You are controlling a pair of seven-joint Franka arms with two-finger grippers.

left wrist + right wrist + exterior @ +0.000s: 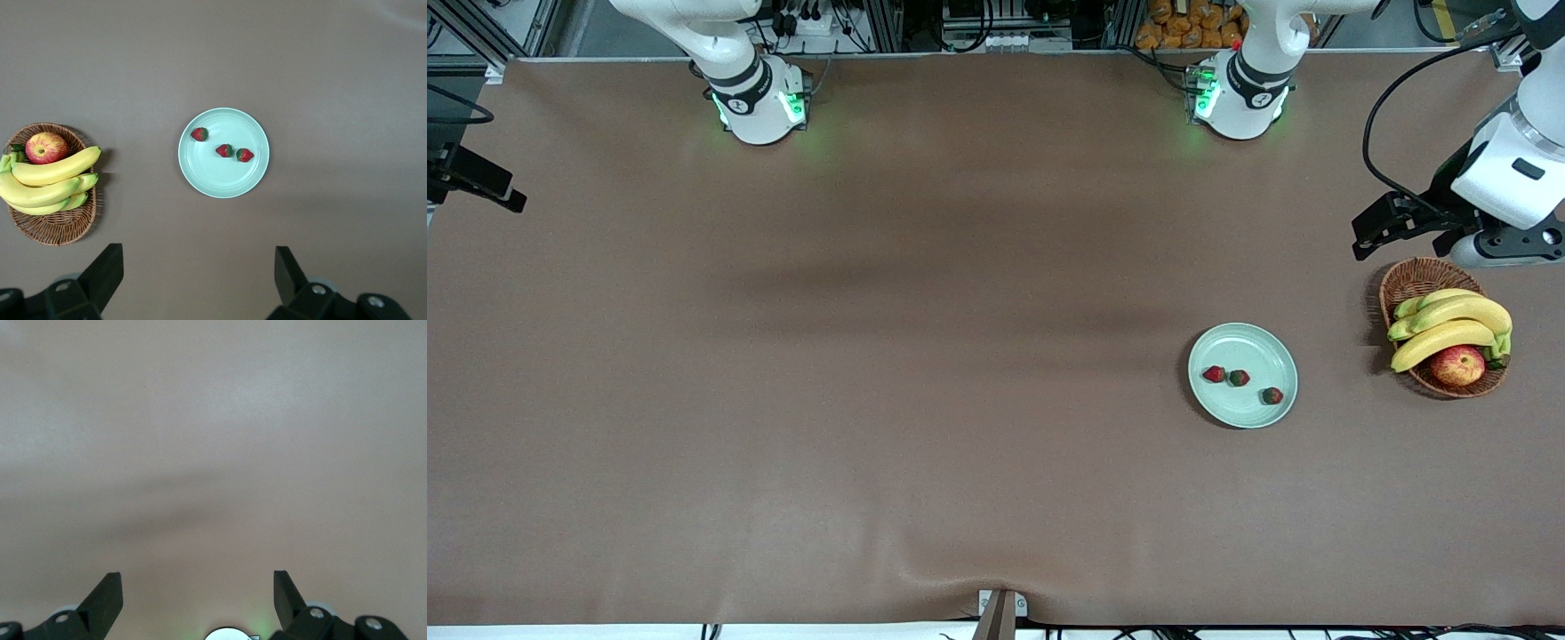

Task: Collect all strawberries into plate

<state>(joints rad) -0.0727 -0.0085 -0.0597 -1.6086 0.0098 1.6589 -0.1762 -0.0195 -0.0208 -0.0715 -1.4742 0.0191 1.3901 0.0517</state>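
Front view: nearest the camera lies the round, shallow, pale mint-green glossy plate (1242, 375) on the brown table covering (871, 356), toward the left arm's end. All three tiny red strawberries with dark green caps (1214, 374) (1239, 378) (1272, 396) sit in it, two just beside each other, the third a little apart and nearest the camera. Beside the plate, closer to that end, a brown wicker basket (1409, 280) holds a bunch of yellow bananas (1449, 324) and a red-yellow apple (1458, 364). Farther back, the left gripper (1383, 231) hangs in the air over the table just by the basket's rim, fingers (107, 270) spread wide and empty. The right gripper (198, 597) probably hangs near its own base; its fingers are spread too, holding nothing.
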